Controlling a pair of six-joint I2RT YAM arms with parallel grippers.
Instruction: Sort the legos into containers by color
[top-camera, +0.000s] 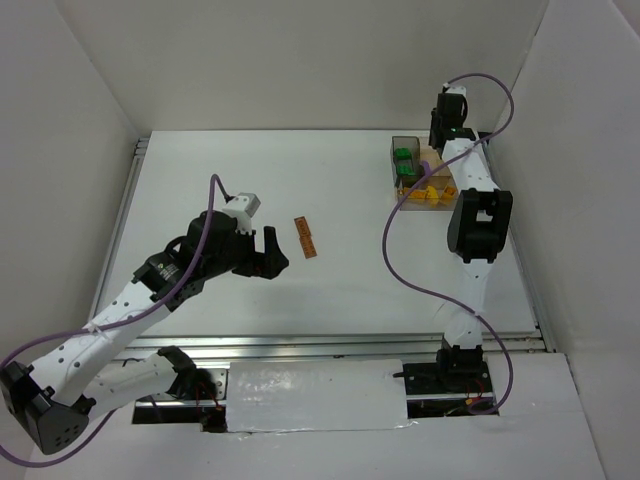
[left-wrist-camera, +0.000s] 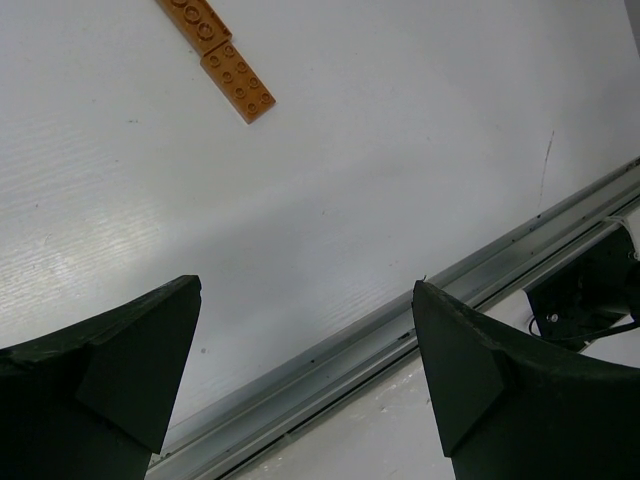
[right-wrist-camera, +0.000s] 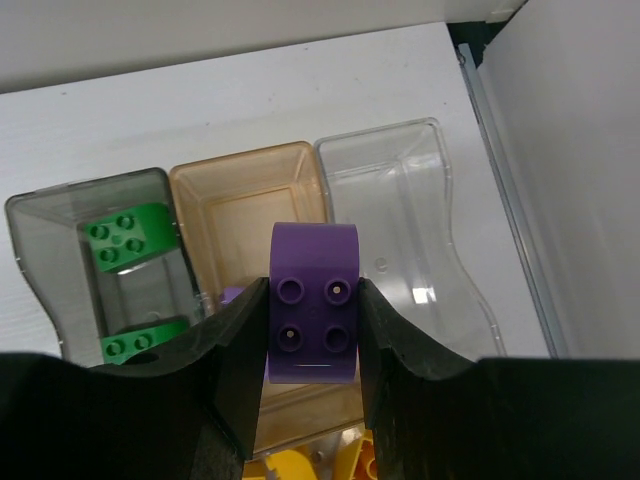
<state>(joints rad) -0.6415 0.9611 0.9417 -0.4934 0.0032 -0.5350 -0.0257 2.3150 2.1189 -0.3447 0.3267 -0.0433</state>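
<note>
My right end effector (right-wrist-camera: 312, 345) grips a purple lego (right-wrist-camera: 313, 290) over the tan container (right-wrist-camera: 245, 205); my left end effector (left-wrist-camera: 305, 380) gapes empty, brown legos (left-wrist-camera: 238, 82) at eleven o'clock.

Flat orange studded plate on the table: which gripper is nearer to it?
Left. The left gripper hovers open just beside the orange plate; the right gripper is far off over the clear containers, gripping a purple brick.

Even bright white light, soft shadows, small glints on containers (right-wrist-camera: 385, 210).
</note>
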